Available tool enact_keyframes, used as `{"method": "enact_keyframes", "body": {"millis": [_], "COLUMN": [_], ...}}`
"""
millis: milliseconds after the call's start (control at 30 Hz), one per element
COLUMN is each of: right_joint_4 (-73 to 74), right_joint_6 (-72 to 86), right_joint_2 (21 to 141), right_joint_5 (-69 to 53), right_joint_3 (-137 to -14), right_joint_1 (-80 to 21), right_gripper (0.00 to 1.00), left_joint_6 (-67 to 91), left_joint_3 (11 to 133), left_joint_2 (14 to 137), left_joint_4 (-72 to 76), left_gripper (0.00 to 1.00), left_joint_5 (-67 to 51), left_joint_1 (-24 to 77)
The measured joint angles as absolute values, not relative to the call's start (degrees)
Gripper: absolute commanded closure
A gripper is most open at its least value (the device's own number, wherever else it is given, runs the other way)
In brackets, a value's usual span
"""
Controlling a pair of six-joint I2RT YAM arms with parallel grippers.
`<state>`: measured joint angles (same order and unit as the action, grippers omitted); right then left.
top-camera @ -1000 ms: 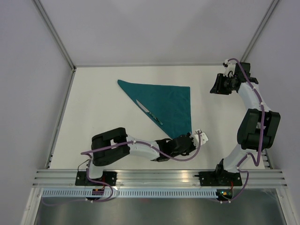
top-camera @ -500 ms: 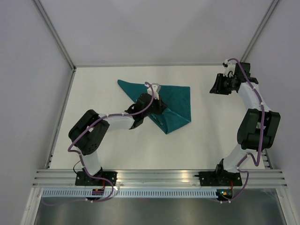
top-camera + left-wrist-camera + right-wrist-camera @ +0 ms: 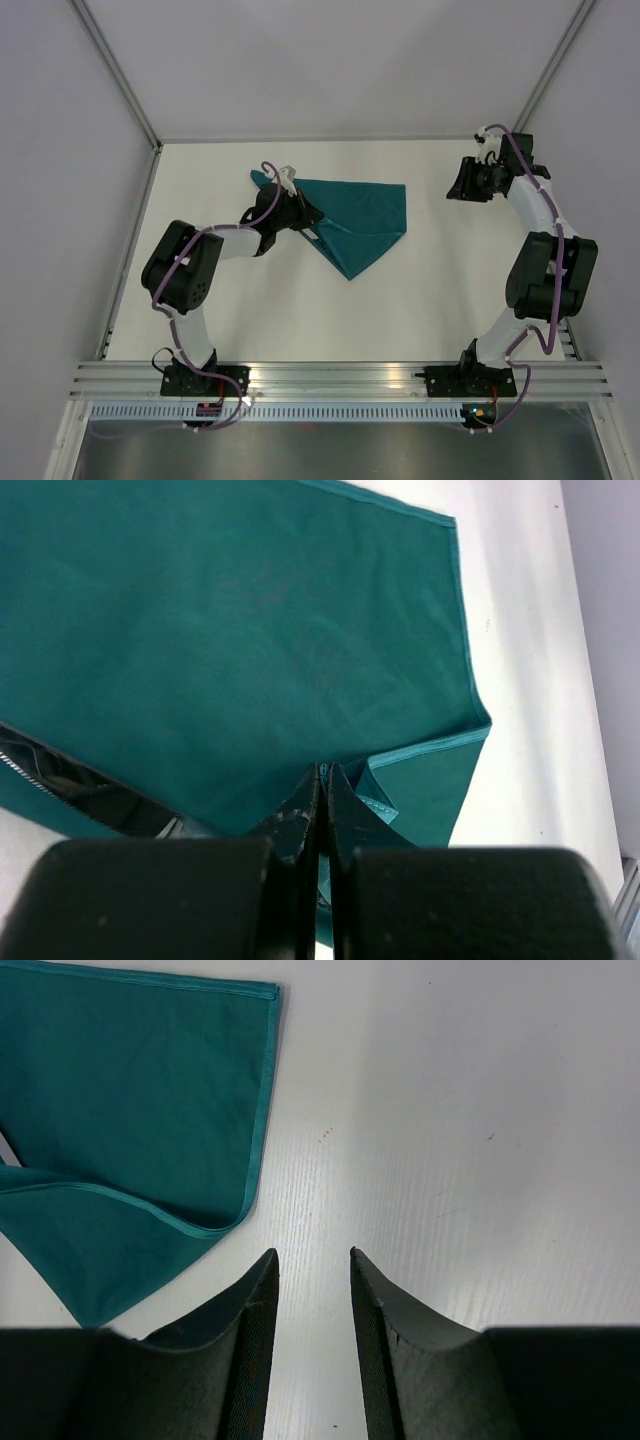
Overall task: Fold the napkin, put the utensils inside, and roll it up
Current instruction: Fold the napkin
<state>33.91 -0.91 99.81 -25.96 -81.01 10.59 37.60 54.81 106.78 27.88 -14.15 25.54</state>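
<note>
Now: napkin [image 3: 365,222] lies at far centre of bench [image 3: 250,310], with a flap doubled over toward its left end. Left jaws are pressed together on a fold of the napkin there, cloth pinched between them. Right jaws stand apart over bare bench, just off the napkin's right corner, clear of the cloth.

Overhead; two wrist close-ups, napkin [image 3: 365,215] shared
</note>
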Motion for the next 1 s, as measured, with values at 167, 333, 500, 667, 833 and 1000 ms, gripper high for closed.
{"method": "enact_keyframes", "body": {"millis": [167,333,500,667,833,1000], "right_joint_4": [33.9,33.9,33.9,33.9,33.9,33.9], "right_joint_6": [-0.9,-1.1,-1.3,-1.3,-1.5,-1.7], "right_joint_2": [99.8,99.8,99.8,99.8,99.8,99.8], "right_joint_5": [-25.9,-25.9,-25.8,-25.8,-25.8,-25.6], "right_joint_3": [-81.0,-81.0,-81.0,-81.0,-81.0,-81.0], "right_joint_1": [10.2,9.8,9.7,9.6,9.5,9.3], "right_gripper": [0.59,0.59,0.59,0.59,0.59,0.59], "left_joint_6": [38.6,39.0,39.2,39.2,39.2,39.3], "left_joint_3": [55.0,55.8,56.6,57.1,58.2,58.9], "left_joint_2": [108.2,109.2,110.1,111.0,112.2,113.3], "left_joint_4": [27.0,26.6,26.2,25.8,25.7,25.6], "left_gripper": [0.98,0.98,0.98,0.98,0.98,0.98], "left_joint_5": [-15.8,-16.9,-17.3,-18.2,-18.5,-18.7], "left_joint_1": [23.4,21.8,20.3,18.9,18.2,17.7]}}
